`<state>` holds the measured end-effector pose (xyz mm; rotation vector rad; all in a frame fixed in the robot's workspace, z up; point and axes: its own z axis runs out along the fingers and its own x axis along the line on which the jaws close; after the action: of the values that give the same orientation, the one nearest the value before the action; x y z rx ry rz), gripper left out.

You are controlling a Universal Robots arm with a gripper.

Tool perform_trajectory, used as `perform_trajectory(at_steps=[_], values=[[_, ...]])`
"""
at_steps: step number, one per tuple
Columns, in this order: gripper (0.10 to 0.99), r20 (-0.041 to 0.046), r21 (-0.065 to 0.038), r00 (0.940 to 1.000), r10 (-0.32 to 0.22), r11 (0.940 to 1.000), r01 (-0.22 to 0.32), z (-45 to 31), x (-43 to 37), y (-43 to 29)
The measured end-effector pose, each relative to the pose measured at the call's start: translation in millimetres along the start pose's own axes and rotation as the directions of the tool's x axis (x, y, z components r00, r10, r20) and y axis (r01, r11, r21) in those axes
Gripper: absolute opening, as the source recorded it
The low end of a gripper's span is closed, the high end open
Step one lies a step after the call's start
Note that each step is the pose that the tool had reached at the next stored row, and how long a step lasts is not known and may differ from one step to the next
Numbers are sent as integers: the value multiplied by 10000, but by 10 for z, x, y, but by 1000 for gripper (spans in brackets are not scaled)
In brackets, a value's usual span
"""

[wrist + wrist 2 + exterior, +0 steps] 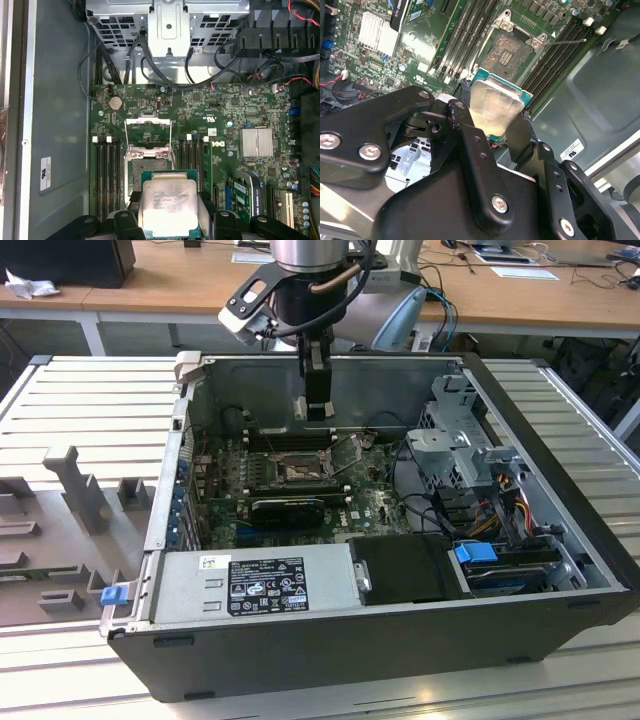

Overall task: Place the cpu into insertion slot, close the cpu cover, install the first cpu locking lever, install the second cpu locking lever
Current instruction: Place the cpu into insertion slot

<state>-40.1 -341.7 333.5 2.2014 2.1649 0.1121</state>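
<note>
- The chip (169, 206) is a pale silvery square on a green-edged base, held up in the air above the circuit board (227, 107) and not seated in anything.
- The hand (170, 217) is clamped on the chip. In both wrist views its two black fingers (470, 135) press against opposite edges, open only as far as the chip is wide.
- The socket (507, 56) lies open on the board beneath, its tan centre bare. In the first wrist view the chip overlaps the socket's near edge, but the two are clearly apart in height.
- The cover (147, 132), a thin silvery frame with a window, stands swung up from the far side of the socket, and the green board shows through its opening.
- Long black memory slots (107, 172) run along both sides of the socket, close beside it.
- Further out on the board sit a round coin battery (115, 103) and a silvery finned block (256, 142), both well apart from the socket.
- In the exterior view the arm reaches down into an open computer case (560, 540), the hand hanging over the board near the case's back wall.
- A grey power box (255, 582) fills the case's near edge, and the case itself lies on a ribbed metal tabletop (80, 400).
</note>
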Motion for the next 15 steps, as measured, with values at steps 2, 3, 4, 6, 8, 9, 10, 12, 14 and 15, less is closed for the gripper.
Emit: perform_trajectory(at_steps=[2,3,4,6,8,9,10,12,14,15], values=[[525,0,2,10000,-2,10000,2,7,0,0],[525,0,2,10000,-1,10000,1,15,0,-1],[525,1,3,10000,-2,10000,2,19,0,-1],[525,0,5,10000,-1,10000,1,28,0,-2],[525,0,9,10000,-1,10000,1,38,-1,-3],[525,0,11,10000,-1,10000,1,41,-1,-3],[525,1,15,10000,-1,10000,1,47,-1,-4],[525,1,24,10000,-1,10000,1,58,-1,-5],[525,1,36,10000,-1,10000,1,67,-1,-6],[525,1,41,10000,-1,10000,1,71,-1,-6]])
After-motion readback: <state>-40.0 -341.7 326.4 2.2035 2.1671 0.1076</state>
